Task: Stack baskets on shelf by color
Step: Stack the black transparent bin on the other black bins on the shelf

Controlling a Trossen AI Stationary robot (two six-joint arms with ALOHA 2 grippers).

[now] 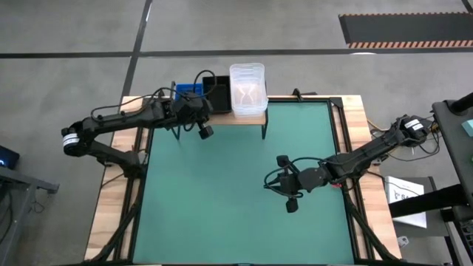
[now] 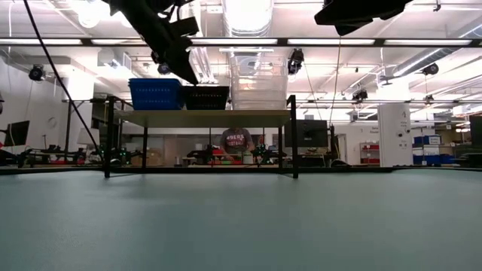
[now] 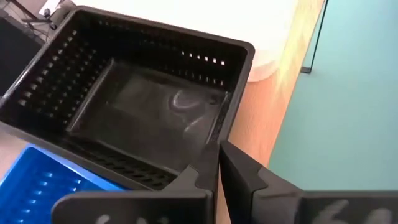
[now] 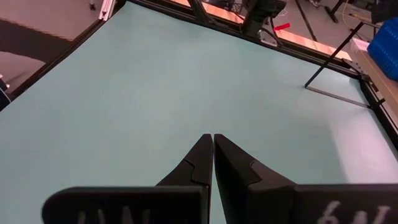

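- High view: the shelf [image 1: 251, 118] stands at the table's far edge, carrying a blue stack [image 1: 188, 90], a black stack [image 1: 216, 94] and a clear stack [image 1: 247, 89] side by side along its top; no basket shows on the green mat [image 1: 236, 185], so the sorting looks nearly finished. The left gripper [image 1: 201, 111] hangs just beside the black stack at the shelf's front edge, while the right gripper [image 1: 284, 182] waits over the mat, well apart from the shelf
- Low view: all three stacks sit level on the shelf top, blue [image 2: 155, 93], black [image 2: 206, 97], clear [image 2: 258, 81]; the left arm hangs over the gap between blue and black
- Left wrist view: the left gripper's fingers [image 3: 239, 171] are pressed together, holding nothing, just at the black basket's [image 3: 134, 102] near wall. A good finish would be lifting straight up before drawing away from the shelf, so the wall is not caught and the stack nudged into the blue one [image 3: 43, 183]
- Right wrist view: the right gripper [image 4: 212, 152] is closed and empty above bare mat
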